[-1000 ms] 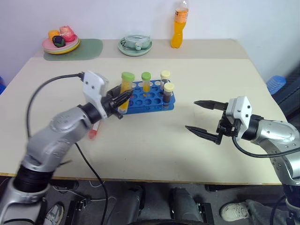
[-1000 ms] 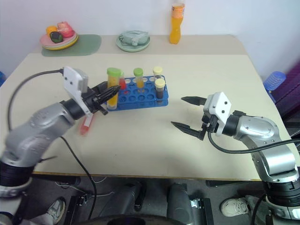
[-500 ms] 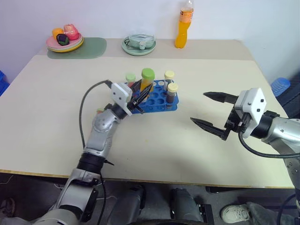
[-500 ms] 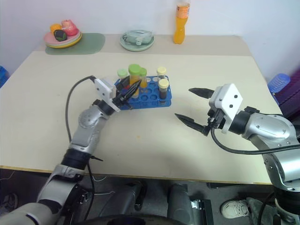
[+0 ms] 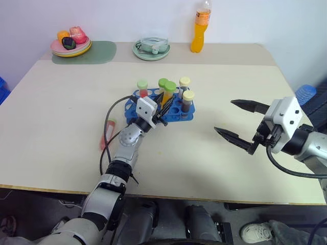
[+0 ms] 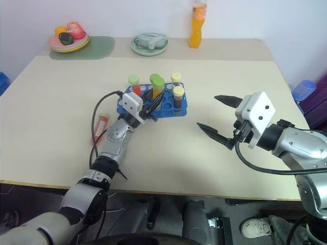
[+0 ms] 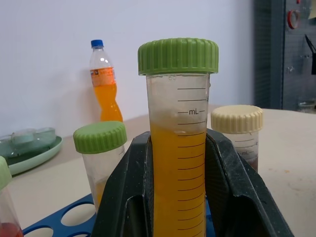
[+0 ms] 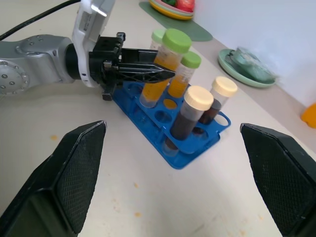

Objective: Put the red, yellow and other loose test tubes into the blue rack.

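Silver-grey arms, white wrist housings, black cables, black two-fingered tools.

left claw (image 5: 162, 105) has swung in from the rack's left end and dropped lower, so the green-capped yellow tube (image 5: 168, 95) it's carrying now sits upright over the blue rack (image 5: 164, 108), beside the other tubes.

Your left gripper (image 6: 153, 103) clamps a yellow tube (image 6: 157, 88) over the rack (image 6: 168, 108). Red tube (image 6: 99, 127) lies left of rack; right gripper (image 6: 216, 117) spread wide, right of it.
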{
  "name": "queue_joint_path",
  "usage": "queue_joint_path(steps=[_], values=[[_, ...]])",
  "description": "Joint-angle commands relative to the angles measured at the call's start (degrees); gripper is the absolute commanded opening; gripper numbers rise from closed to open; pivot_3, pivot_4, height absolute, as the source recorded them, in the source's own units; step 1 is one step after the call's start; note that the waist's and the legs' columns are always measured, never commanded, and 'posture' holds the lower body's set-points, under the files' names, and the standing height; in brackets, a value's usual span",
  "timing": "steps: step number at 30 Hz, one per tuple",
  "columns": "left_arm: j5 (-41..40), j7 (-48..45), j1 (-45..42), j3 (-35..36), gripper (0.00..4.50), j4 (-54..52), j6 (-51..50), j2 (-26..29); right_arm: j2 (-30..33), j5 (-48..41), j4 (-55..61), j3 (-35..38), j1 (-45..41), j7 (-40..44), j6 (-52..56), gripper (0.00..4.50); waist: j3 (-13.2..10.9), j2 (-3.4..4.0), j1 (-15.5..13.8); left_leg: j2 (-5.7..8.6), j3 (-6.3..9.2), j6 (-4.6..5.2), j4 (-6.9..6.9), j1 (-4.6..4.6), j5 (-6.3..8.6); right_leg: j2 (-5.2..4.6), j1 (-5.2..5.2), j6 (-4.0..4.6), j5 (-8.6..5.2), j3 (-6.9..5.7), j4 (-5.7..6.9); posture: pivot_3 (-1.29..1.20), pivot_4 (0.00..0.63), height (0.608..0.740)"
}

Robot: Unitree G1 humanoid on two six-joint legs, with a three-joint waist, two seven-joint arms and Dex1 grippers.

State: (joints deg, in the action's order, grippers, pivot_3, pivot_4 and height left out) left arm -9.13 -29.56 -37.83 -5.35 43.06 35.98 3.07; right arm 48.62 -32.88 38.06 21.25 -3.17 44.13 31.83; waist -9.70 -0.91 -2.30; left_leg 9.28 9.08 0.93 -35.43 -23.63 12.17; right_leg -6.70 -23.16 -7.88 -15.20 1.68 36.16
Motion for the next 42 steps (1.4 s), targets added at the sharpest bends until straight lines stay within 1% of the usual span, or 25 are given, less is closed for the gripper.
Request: queue_joint_path(steps=[1,10,17,20,26,29,34,42], values=[[0.46,-0.32,-0.35,1.21,0.89,2.50,1.14,-0.54,0.85,-0.46,1.26,2.47,0.48,0.72,-1.47,4.50,0.01,0.01,0.07,0.00,0.00,0.00,-0.01,0.00,0.00,0.00,0.00,-0.01,0.00,0.00,0.00,0.00,0.150,0.740],[-1.80,-5.46,-1.15,3.44,0.89,5.94,1.74,-1.96,0.29,-0.06,1.23,1.14,-0.09,0.43,-2.22,4.50,0.02,0.02,0.11,0.00,0.00,0.07,-0.24,0.00,0.04,0.04,0.09,-0.06,0.03,-0.01,0.06,0.00,0.150,0.740],[-3.11,-8.03,-0.77,4.12,0.89,3.89,1.04,-3.19,0.28,-0.42,2.01,1.05,-0.05,-0.07,-2.05,4.50,0.02,0.02,0.05,0.00,0.00,0.08,-0.27,0.00,0.05,0.03,0.10,-0.07,0.03,-0.02,0.06,0.00,0.150,0.740],[-4.66,-10.68,-0.21,4.25,0.89,2.43,-0.48,-3.58,0.43,-0.82,2.37,0.82,-0.69,-0.52,-1.65,4.50,0.02,0.02,0.04,0.00,0.00,0.09,-0.28,0.00,0.06,0.03,0.11,-0.07,0.03,-0.02,0.05,0.00,0.150,0.740],[-3.08,-8.46,-0.24,4.62,0.89,1.47,-0.85,-3.48,0.68,-0.92,1.91,0.58,-1.62,-0.59,-1.55,4.50,0.02,0.02,0.04,0.00,0.00,0.10,-0.33,0.00,0.07,0.03,0.14,-0.07,0.04,-0.03,0.06,0.00,0.150,0.740],[-1.91,-7.11,-0.88,4.69,0.89,3.19,0.16,-3.36,0.64,-0.81,1.44,0.41,-1.86,-0.41,-1.71,4.50,0.02,0.01,0.05,0.00,0.00,0.10,-0.33,0.00,0.07,0.03,0.14,-0.07,0.04,-0.03,0.06,0.00,0.150,0.740],[1.87,-1.70,-2.49,4.93,0.89,6.89,2.41,-2.09,0.61,-0.58,0.84,0.47,-1.95,0.00,-2.06,4.50,0.02,0.02,0.06,0.00,0.00,0.11,-0.40,0.00,0.07,0.04,0.17,-0.10,0.05,-0.03,0.06,0.00,0.150,0.740],[2.38,-1.47,-1.98,4.99,0.89,9.15,4.72,-1.28,0.17,-0.37,0.94,0.68,-1.15,0.31,-2.45,4.50,0.03,0.03,0.14,0.00,0.00,0.14,-0.46,0.00,0.10,0.05,0.19,-0.12,0.06,-0.03,0.06,0.00,0.150,0.740]])
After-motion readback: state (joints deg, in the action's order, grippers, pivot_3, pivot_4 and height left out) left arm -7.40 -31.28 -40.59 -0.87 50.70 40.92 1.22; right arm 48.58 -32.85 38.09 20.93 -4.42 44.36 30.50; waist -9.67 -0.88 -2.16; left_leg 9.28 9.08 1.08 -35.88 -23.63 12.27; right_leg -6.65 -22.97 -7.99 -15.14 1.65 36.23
